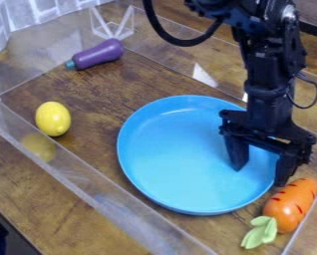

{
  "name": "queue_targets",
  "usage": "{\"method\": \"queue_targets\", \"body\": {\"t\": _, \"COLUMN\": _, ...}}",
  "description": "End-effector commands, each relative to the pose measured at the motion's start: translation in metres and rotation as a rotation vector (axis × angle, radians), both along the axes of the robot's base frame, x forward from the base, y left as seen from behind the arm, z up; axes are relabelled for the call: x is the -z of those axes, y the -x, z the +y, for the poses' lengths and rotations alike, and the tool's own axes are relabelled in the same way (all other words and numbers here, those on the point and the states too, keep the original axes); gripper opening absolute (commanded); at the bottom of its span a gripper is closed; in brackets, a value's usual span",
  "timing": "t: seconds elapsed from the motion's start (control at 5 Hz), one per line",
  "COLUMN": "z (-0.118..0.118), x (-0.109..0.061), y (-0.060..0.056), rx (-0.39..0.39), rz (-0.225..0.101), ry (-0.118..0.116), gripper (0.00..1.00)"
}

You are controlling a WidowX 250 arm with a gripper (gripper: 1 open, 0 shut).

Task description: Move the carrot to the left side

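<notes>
The small orange carrot (289,202) with light green leaves (262,232) lies on the wooden table at the lower right, just off the blue plate's (174,154) right rim. My gripper (265,159) hangs point-down over the plate's right edge, above and slightly left of the carrot. Its two dark fingers (237,152) stand wide apart with nothing between them, so it is open. The right finger ends close above the carrot's top end; I cannot tell if it touches.
A yellow lemon (52,119) sits at the left and a purple eggplant (98,54) at the back left. A clear plastic wall (82,174) runs around the work area. Black cables hang behind the arm.
</notes>
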State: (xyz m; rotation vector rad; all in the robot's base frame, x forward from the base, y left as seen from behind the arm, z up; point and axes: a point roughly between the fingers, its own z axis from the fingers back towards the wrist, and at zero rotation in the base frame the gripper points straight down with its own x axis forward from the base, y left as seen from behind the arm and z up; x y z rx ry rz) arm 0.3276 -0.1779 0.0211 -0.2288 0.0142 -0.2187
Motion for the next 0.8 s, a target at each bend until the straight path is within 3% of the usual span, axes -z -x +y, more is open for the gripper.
{"method": "queue_targets", "body": {"t": 0.0, "z": -0.016, "x": 0.024, "y": 0.018, "rx": 0.042, "rz": 0.058, "ry": -0.012, "gripper": 1.00}}
{"method": "queue_targets", "body": {"t": 0.2, "z": -0.015, "x": 0.026, "y": 0.016, "rx": 0.013, "rz": 0.056, "ry": -0.011, "gripper": 1.00}}
{"method": "queue_targets", "body": {"t": 0.6, "z": -0.007, "x": 0.029, "y": 0.001, "rx": 0.029, "rz": 0.051, "ry": -0.014, "gripper": 1.00}}
